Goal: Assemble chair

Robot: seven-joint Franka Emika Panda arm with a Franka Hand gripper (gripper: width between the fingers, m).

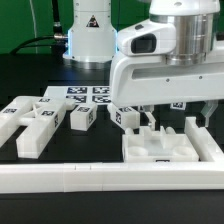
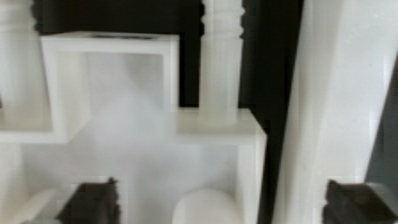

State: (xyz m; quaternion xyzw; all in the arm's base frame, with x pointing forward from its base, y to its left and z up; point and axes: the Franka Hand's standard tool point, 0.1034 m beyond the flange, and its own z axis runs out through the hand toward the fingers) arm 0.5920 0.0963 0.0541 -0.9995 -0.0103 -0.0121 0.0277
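Black surface (image 1: 30,85) under everything, green backdrop (image 1: 15,20) behind. White arm base (image 1: 90,30) at the back; bulky white wrist housing (image 1: 165,55) filling the exterior view's right, hanging over the chair parts. Long white rail (image 1: 90,182) lying flat across the front, nearest the camera. Chair in loose pieces, all on the surface: tray-like seat (image 1: 172,152) just behind the rail at the exterior view's right, directly below the housing, pegs sticking out flat from its back edge; flat stepped piece (image 1: 25,128) far at the exterior view's left; tagged blocks (image 1: 85,118) in a row between that piece and the seat, close together, contact unclear. Marker board (image 1: 85,95) flat behind the blocks, several tags on top. Jaws spread wide, low at the seat, one dark fingertip (image 2: 89,203) at each side in the wrist view, seat body (image 2: 125,130) and a tall side bar (image 2: 334,100) between them; touching or just clear, cannot tell, not clamped. Thin peg sticking out level from the seat's back edge, blurred.
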